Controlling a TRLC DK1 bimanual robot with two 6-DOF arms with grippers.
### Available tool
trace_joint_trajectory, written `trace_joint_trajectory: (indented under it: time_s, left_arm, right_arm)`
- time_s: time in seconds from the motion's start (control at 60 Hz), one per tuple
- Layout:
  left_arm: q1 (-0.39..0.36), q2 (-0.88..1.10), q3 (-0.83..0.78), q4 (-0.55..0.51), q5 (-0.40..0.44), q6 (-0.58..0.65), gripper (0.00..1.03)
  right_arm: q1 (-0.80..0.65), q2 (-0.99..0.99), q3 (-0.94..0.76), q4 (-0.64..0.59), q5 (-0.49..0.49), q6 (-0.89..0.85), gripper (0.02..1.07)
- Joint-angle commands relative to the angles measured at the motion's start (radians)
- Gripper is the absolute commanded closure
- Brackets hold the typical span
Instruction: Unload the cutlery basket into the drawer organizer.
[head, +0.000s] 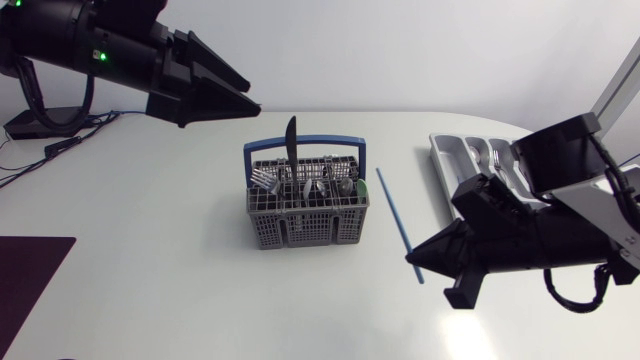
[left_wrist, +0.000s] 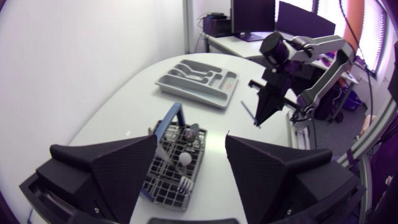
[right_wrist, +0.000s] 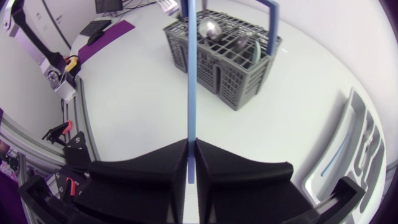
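Head view: one grey cutlery basket (head: 306, 205), one drawer organizer (head: 452, 152) on counter (head: 200, 285). Right claw (right_wrist: 191, 149) pinching one blue stick (right_wrist: 192, 74); left claw (left_wrist: 190, 142) spread.

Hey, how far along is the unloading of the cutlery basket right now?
Partly done. A few cutlery pieces already lie in the drawer organizer. The right gripper is shut on a blue straw, between basket and organizer. The cutlery basket holds a black knife and spoons yet to move; the left gripper is open and empty.
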Motion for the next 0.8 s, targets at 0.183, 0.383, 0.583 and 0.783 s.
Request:
trace_joint_trajectory:
  time_s: [0.183,0.383,0.583,0.783]
  left_arm:
    - [-0.007,-0.115,-0.199,0.063,-0.189,0.004,0.19]
    - [0.023,-0.126,-0.267,0.058,-0.208,-0.027,0.18]
    - [0.038,-0.118,-0.297,0.06,-0.208,-0.082,0.19]
    - [0.046,-0.107,-0.345,0.097,-0.207,-0.163,0.19]
  right_arm:
    - [-0.303,0.137,0.048,0.066,0.018,-0.023,1.01]
    - [-0.436,0.34,0.138,0.152,0.052,-0.009,1.0]
    - [-0.485,0.536,0.27,0.191,0.129,0.046,1.0]
    - [-0.517,0.699,0.361,0.228,0.206,0.101,0.99]
